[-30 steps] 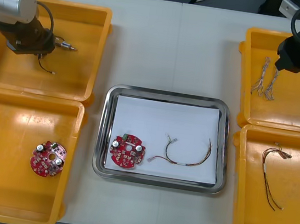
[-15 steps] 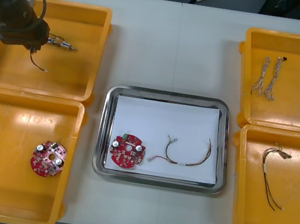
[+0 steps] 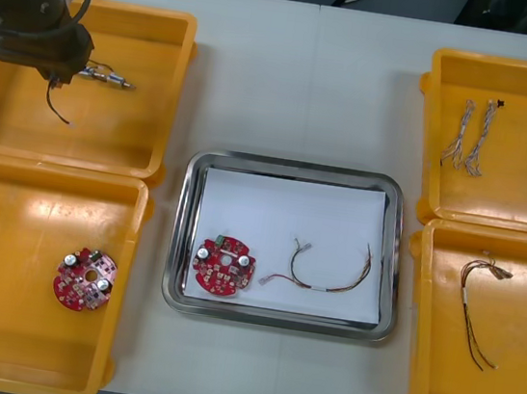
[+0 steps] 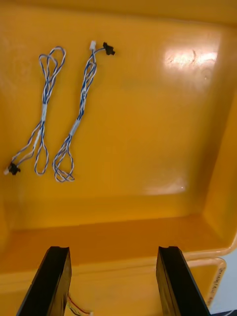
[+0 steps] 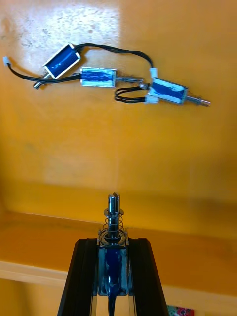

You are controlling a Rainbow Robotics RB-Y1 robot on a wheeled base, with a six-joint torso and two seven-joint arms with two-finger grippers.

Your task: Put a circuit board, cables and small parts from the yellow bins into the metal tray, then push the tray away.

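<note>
Lit brightly and evenly from overhead across the pale flat bench [image 3: 310,67], with only short, soft shadows under the walls of the glossy yellow plastic bins [image 3: 106,137]. Mirrored as dark streaks along the rim of the shiny rectangular metal tray [image 3: 184,235]. Washed out to a broad white glare patch on the far left bin [image 5: 148,148], and to a smaller one on the far right bin [image 4: 148,123]. Glinting off the spring of the small blue-bodied metal part [image 5: 112,264] clamped in the left tool [image 5: 113,247].

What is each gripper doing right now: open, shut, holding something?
Left gripper: shut on a small metal part, above the far left bin.
Right gripper: open, holding nothing, over the far right bin.
</note>
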